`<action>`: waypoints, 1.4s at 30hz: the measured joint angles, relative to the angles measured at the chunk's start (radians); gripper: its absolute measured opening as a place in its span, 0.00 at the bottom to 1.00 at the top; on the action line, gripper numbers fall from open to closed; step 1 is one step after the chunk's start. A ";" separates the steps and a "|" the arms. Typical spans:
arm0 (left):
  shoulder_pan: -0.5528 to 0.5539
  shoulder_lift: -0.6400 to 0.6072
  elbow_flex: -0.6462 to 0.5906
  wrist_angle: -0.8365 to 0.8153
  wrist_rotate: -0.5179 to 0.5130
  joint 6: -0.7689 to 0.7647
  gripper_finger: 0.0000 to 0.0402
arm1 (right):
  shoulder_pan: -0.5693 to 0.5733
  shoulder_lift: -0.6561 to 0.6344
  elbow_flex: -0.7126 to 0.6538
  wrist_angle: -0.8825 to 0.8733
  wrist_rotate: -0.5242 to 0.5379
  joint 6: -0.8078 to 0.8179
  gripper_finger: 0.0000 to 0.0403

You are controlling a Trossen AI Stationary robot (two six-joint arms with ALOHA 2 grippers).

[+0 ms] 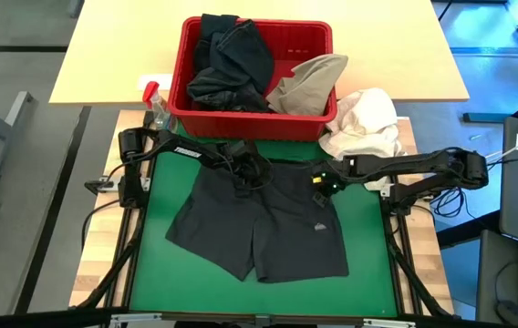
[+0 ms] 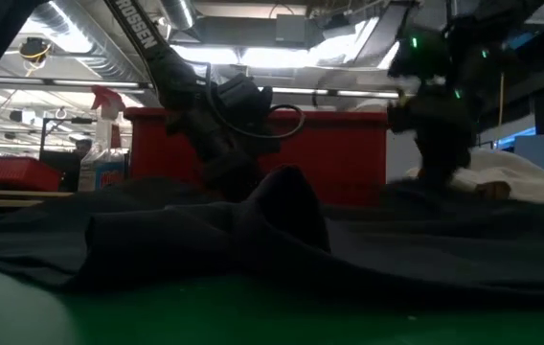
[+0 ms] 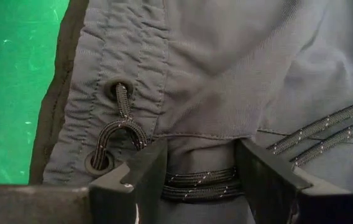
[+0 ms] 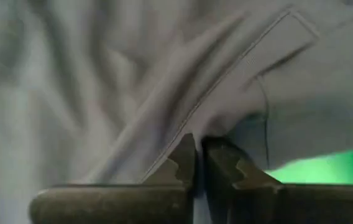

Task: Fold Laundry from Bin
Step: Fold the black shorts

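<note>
Dark charcoal shorts (image 1: 259, 223) lie spread flat on the green mat (image 1: 150, 273) of the tabletop, waistband toward the red bin (image 1: 309, 118), legs toward the near edge.

Left tool (image 1: 245, 173) is down at the waistband's middle, fingers (image 3: 142, 180) apart w/ a bunched fold of waistband and the speckled drawcord (image 3: 117, 127) sitting between them. The cord comes out of an eyelet just beside. The gap is fairly wide and the fabric fills it, but whether the pads actually press it, I can't tell.

Right tool (image 1: 325, 182) is at the shorts' waist corner on its own side — jaws closed tight, pinching a thin hem edge of the shorts, per the right wrist view; green mat shows just past the fabric there.

In the low view a ridge of dark cloth humps up between the two arms.

The bin sits behind the mat on the wooden table – holds more laundry: black garments (image 1: 232, 64) heaped and draping over the rim, plus a khaki one (image 1: 309, 82). White cloth bundle (image 1: 364, 123) lies beside the bin; spray bottle (image 1: 157, 105) at its other corner.
</note>
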 joint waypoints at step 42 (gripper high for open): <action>-0.083 -0.246 -0.329 0.100 -0.197 -0.274 0.47 | 0.028 0.239 0.120 0.944 -0.185 0.434 0.04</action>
